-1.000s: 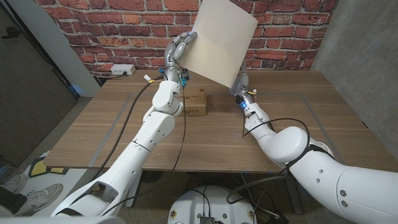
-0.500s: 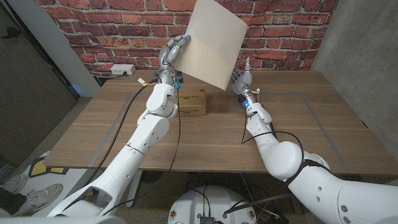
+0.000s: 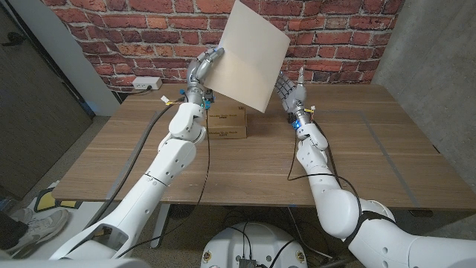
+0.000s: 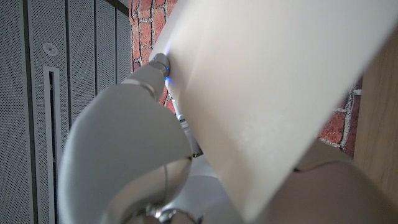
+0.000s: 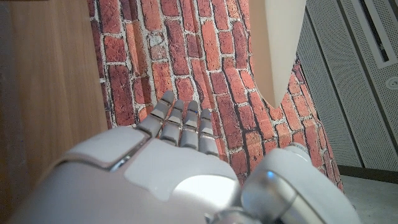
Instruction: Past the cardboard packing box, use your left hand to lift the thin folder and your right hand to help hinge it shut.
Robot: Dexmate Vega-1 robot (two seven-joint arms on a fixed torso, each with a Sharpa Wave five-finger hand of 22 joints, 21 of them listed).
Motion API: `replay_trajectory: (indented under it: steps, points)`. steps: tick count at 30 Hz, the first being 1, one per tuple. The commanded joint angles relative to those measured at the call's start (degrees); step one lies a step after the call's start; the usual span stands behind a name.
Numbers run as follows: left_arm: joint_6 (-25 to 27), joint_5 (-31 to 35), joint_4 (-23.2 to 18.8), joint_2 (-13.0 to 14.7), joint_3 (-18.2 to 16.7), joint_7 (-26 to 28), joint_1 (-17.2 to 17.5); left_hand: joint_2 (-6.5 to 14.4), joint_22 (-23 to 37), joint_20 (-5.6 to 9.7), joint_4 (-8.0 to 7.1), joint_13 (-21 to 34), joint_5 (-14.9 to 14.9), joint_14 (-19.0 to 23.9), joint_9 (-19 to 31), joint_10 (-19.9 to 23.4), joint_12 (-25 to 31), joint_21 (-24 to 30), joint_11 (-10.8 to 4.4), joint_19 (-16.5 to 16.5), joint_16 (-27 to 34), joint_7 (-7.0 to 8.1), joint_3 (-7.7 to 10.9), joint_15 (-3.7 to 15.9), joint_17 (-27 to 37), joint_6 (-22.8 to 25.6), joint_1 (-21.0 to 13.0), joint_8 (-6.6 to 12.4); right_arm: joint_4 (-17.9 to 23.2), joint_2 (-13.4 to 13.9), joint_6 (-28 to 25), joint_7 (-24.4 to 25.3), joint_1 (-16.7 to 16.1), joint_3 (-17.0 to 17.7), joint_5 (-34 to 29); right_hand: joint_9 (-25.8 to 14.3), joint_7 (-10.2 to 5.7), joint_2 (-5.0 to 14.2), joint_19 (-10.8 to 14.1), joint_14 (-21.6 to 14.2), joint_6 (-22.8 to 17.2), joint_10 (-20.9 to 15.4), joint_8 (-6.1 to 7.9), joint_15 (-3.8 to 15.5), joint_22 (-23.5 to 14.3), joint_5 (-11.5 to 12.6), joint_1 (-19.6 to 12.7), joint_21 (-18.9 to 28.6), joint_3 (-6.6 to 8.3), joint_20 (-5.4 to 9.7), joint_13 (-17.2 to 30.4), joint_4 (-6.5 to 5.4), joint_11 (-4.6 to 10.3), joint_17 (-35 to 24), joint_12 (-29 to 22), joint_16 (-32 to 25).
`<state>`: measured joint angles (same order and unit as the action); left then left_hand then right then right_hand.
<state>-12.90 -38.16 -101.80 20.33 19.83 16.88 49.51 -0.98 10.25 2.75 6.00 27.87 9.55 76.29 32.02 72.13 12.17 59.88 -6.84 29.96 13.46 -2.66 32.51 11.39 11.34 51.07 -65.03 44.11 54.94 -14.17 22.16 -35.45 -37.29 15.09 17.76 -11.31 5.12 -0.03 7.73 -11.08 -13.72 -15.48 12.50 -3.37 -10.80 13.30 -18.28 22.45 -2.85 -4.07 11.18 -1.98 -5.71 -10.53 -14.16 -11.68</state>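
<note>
I am holding the thin folder [image 3: 251, 58] up in the air with my left hand [image 3: 203, 68], gripping it at its left edge so that it is hanging tilted like a diamond above the far part of the wooden table [image 3: 134, 160], in front of the brick wall [image 3: 111, 37]. The left wrist view is showing my fingers [image 4: 134, 134] pressed to the pale sheet, which is running as a broad slanted band from that hand toward the wall. Just below the folder, the cardboard packing box [image 3: 227, 123] is sitting on the table, a low brown block with printed markings on its side. The folder is looking like smooth, matte, cream-coloured card, flat and stiff enough to be keeping its plane, with crisp straight edges; I cannot tell from here where its fold is running. Its lower right corner is pointing down toward my right hand [image 3: 291, 91], which is standing upright just beside that corner with its fingers apart and holding nothing; whether it is touching the card I cannot tell. In the right wrist view the folder's corner [image 5: 283, 53] is hanging beyond my fingertips [image 5: 183, 121]. So the folder is lying up and to the left of my right hand, and I judge that closing it is going to need a push from that side.
</note>
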Motion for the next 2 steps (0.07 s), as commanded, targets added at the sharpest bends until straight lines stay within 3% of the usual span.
replay_trajectory:
  steps: [1,2]
  points:
    - [1.0,-2.8,1.2,1.4,-0.4,-2.1,0.6,0.3,0.1,8.28,0.07,0.1,0.3,0.6,0.2,1.6,0.1,0.2,-2.10,-0.1,-0.3,-0.37,0.58,0.67,0.2,0.7,0.1,0.58,9.4,0.5,0.3,6.1,-7.2,-6.1,2.7,-0.1,-0.14,0.12,0.1,-0.3,-0.6,-0.5,0.12,0.11,-0.2,0.3,0.4,-0.3,-0.29,0.54,0.2,-0.01,-0.07,-0.1,-0.3,0.0]
    - [1.0,-3.0,0.9,1.6,-0.7,-2.0,1.1,0.3,0.1,8.29,0.07,0.1,0.3,0.6,0.1,1.6,0.1,0.2,-2.01,-0.2,-0.3,-0.24,0.59,0.66,0.2,0.8,0.1,0.57,10.1,0.2,0.5,6.5,-7.8,-6.5,3.1,-0.1,-0.13,0.13,0.0,-0.3,-0.6,-0.5,0.10,0.13,-0.2,0.3,0.4,-0.3,-0.29,0.54,0.2,-0.01,-0.08,-0.1,-0.3,0.0]
